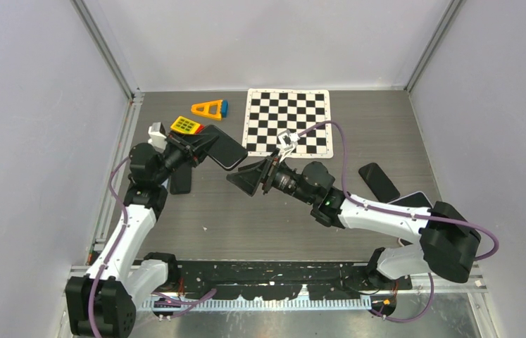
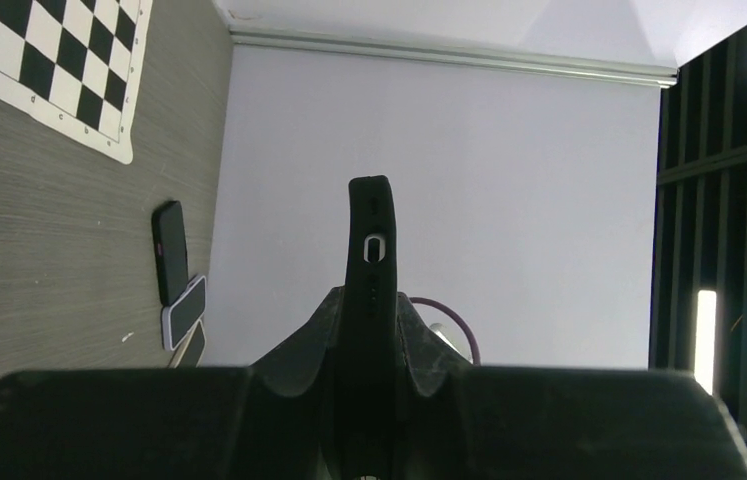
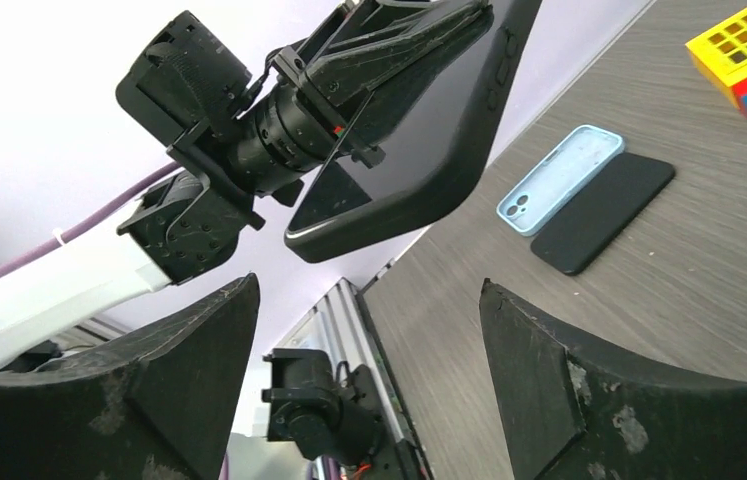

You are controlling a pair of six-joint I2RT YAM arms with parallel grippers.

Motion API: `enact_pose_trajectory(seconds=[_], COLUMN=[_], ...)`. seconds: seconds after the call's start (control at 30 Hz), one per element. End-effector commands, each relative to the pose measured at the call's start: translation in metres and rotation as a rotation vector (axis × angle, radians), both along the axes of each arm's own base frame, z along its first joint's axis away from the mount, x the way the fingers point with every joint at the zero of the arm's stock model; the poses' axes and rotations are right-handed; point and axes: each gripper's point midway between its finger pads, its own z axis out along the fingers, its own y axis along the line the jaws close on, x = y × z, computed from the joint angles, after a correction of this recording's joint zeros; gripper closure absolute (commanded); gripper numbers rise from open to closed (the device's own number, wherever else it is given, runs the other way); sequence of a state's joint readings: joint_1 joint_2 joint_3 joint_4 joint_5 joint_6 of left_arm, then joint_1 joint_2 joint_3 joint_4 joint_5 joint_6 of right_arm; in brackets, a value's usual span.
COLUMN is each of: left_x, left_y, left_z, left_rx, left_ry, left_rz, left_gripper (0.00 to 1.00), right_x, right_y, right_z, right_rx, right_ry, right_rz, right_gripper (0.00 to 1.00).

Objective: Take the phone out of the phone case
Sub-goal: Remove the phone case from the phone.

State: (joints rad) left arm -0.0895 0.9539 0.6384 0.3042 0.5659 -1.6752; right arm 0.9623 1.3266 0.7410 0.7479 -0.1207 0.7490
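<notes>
The phone in its black case [image 1: 222, 147] is held off the table, tilted, by my left gripper [image 1: 200, 146], which is shut on its left end. In the left wrist view the cased phone [image 2: 370, 250] stands edge-on between the fingers of that gripper [image 2: 370, 345]. My right gripper [image 1: 246, 180] is open and empty, just right of and below the phone, pointing at it. In the right wrist view the phone [image 3: 419, 130] hangs above and between the spread fingers [image 3: 569, 390], apart from them.
A light blue case [image 3: 559, 178] and a black phone or case [image 3: 604, 212] lie under the left arm. A yellow block [image 1: 186, 125], an orange triangle [image 1: 207, 108] and a checkerboard [image 1: 288, 121] are at the back. A black phone [image 1: 378, 181] and a pale-cased phone [image 1: 411, 199] lie at the right.
</notes>
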Motion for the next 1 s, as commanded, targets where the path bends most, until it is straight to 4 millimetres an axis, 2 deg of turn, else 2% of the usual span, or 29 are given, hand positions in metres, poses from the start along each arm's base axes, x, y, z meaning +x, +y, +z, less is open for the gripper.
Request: enact_pose_trajectory(seconds=[0.0, 0.1, 0.2, 0.27, 0.37, 0.53, 0.6, 0.63, 0.67, 0.73, 0.77, 0.87, 0.97], left_x=[-0.012, -0.013, -0.014, -0.015, -0.015, -0.015, -0.016, -0.016, -0.016, -0.016, -0.015, -0.015, -0.019], left_y=[0.001, 0.001, 0.0, 0.0, 0.0, 0.0, -0.001, -0.001, -0.001, -0.003, -0.004, -0.006, -0.008], left_z=[0.054, 0.055, 0.054, 0.054, 0.054, 0.053, 0.053, 0.052, 0.052, 0.052, 0.052, 0.049, 0.051], left_rx=[0.021, 0.027, 0.029, 0.029, 0.028, 0.024, 0.017, 0.012, 0.004, -0.012, -0.021, -0.056, -0.131], left_ry=[-0.193, -0.199, -0.199, -0.199, -0.199, -0.193, -0.186, -0.177, -0.169, -0.159, -0.154, -0.111, -0.065], left_rz=[-0.001, -0.003, -0.009, -0.012, -0.012, -0.016, -0.02, -0.023, -0.026, -0.041, -0.05, -0.072, -0.102], left_gripper=[1.0, 1.0, 1.0, 1.0, 1.0, 1.0, 1.0, 1.0, 1.0, 1.0, 1.0, 1.0, 1.0], right_x=[-0.004, 0.004, 0.004, 0.004, 0.003, 0.005, 0.008, 0.01, 0.012, 0.014, 0.015, 0.015, 0.016], right_y=[0.007, 0.011, 0.013, 0.014, 0.013, 0.01, 0.011, 0.012, 0.014, 0.017, 0.017, 0.022, 0.027], right_z=[0.035, 0.031, 0.038, 0.041, 0.045, 0.047, 0.046, 0.049, 0.042, 0.038, 0.038, 0.028, 0.013], right_rx=[0.126, 0.147, 0.195, 0.21, 0.226, 0.235, 0.231, 0.231, 0.203, 0.182, 0.177, 0.137, 0.06], right_ry=[0.036, 0.101, 0.114, 0.115, 0.102, 0.105, 0.121, 0.126, 0.146, 0.153, 0.149, 0.143, 0.1], right_rz=[0.041, 0.019, 0.032, 0.037, 0.039, 0.022, 0.012, 0.006, -0.002, -0.006, -0.006, 0.002, 0.008], right_gripper=[0.15, 0.23, 0.27, 0.25, 0.16, 0.15, 0.21, 0.28, 0.32, 0.49, 0.53, 0.75, 0.87])
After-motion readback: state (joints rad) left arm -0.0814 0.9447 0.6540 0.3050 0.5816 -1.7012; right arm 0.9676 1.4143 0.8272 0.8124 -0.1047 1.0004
